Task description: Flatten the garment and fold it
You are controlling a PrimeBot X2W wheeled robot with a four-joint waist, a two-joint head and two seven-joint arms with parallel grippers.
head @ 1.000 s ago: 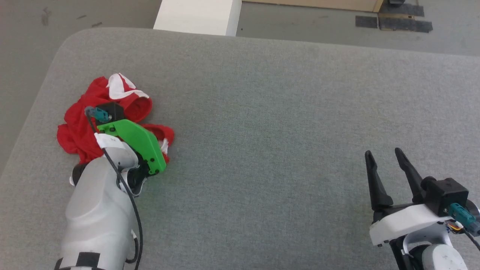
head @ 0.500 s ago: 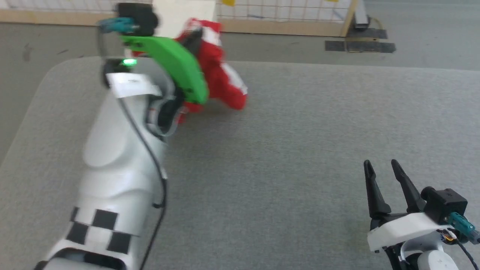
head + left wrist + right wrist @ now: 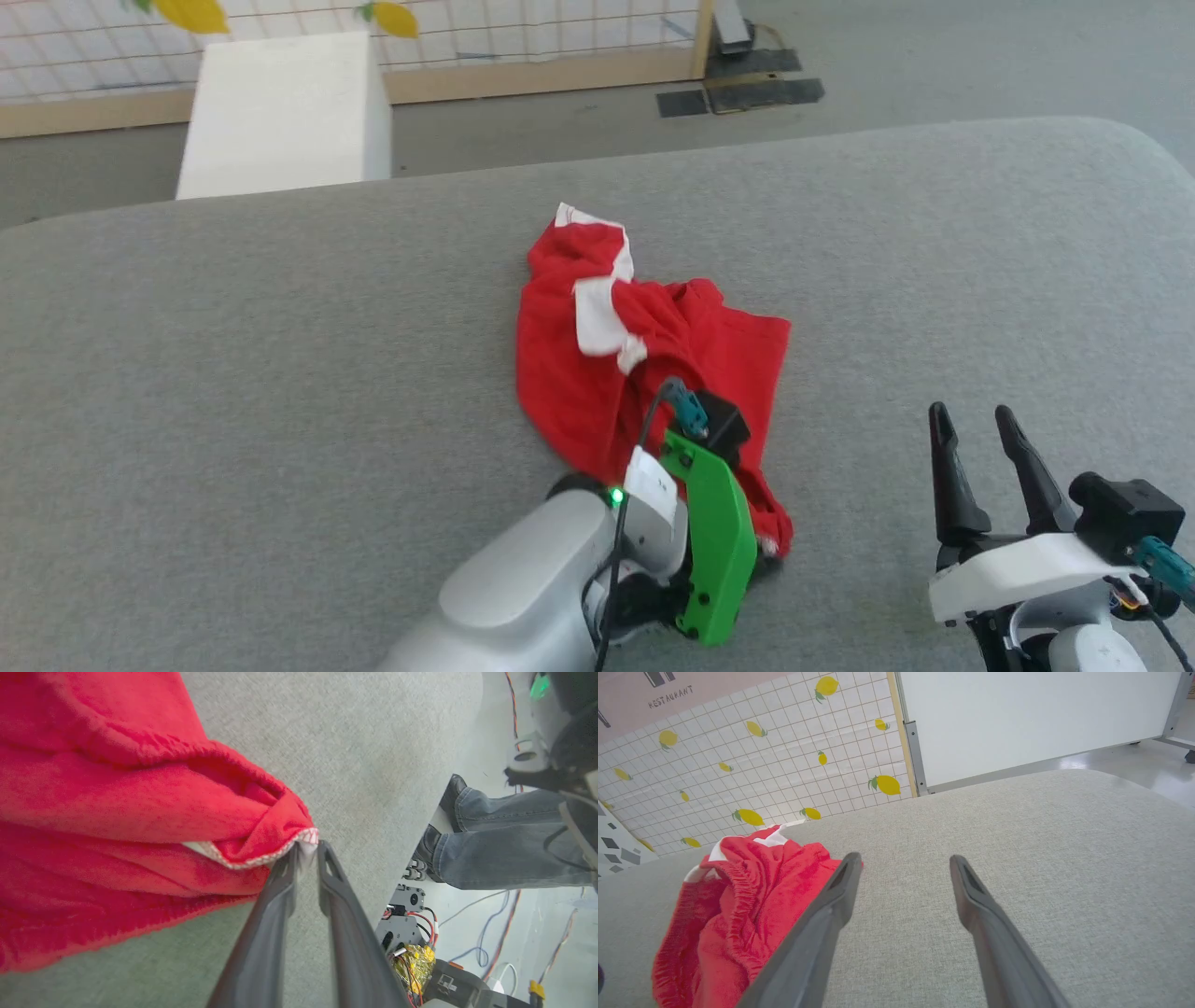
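Garment (image 3: 644, 373) bunched and twisted on the tabletop (image 3: 280, 373), from its middle down toward the near edge, white trim folded inward. Left gripper (image 3: 306, 851) a little open and opening, letting go of the white-edged hem at the very fingertips. Right gripper (image 3: 971, 411) parted wide, empty, by the near edge on the right, apart from the cloth. Likely trouble: so thin a bite slipping free on any tug or lift, dropping the hem back into the heap. Also possible: dragging one corner alone, tightening the twist rather than spreading it.
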